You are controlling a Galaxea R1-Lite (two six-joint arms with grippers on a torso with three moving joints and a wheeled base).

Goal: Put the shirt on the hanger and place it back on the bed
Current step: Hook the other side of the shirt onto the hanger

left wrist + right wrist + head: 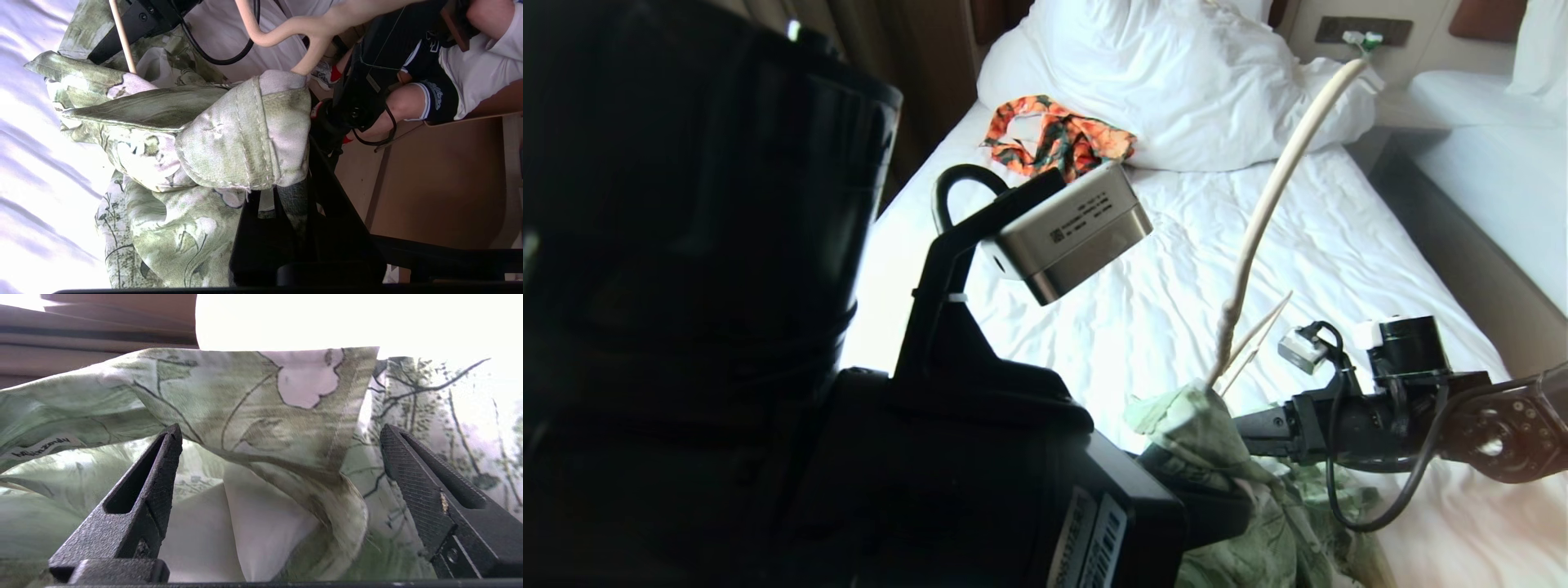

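Head view: green floral shirt point(1201, 425) is pinched by closed left gripper point(282, 192) on cream wire hanger point(1270, 204); right gripper point(282, 473) is spread wide, empty, for regrasping.

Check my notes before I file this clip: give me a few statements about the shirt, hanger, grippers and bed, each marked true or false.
1. The right gripper is open, with the shirt just ahead of its fingers. True.
2. The left gripper is shut on the shirt. True.
3. The hanger lies flat on the pillow. False: it stands up out of the bunched shirt, its hook uppermost.
4. An orange patterned garment lies on the bed by the pillow. True.
5. The shirt hangs neatly spread on the hanger. False: it is bunched around the hanger's lower part.
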